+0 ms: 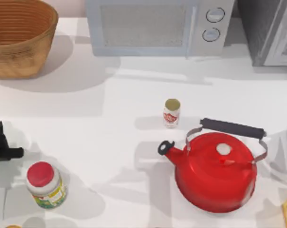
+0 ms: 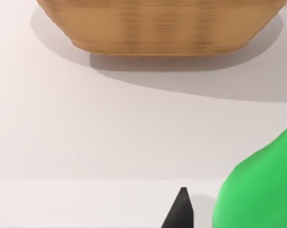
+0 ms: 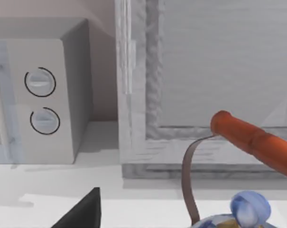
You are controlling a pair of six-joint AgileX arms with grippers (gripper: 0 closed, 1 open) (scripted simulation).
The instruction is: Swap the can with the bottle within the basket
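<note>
The can [image 1: 171, 113], a tiny white cylinder with a red label and dull gold top, stands upright on the table right of centre, just behind the kettle's spout. The basket [image 1: 20, 38] sits at the far left back corner; its woven wall [image 2: 162, 28] faces the left wrist view. A bright green rounded shape, the bottle [image 2: 264, 190], looms close in the left wrist view beside one black fingertip [image 2: 182, 209]. My left gripper [image 1: 3, 145] is at the table's left edge, in front of the basket. One dark fingertip [image 3: 86, 211] of my right gripper shows in the right wrist view.
A red kettle [image 1: 214, 168] with a dark handle stands at front right. A red-lidded jar [image 1: 46, 185] stands at front left, close to my left gripper. A microwave [image 1: 152, 26] and a second grey appliance [image 1: 271, 31] line the back.
</note>
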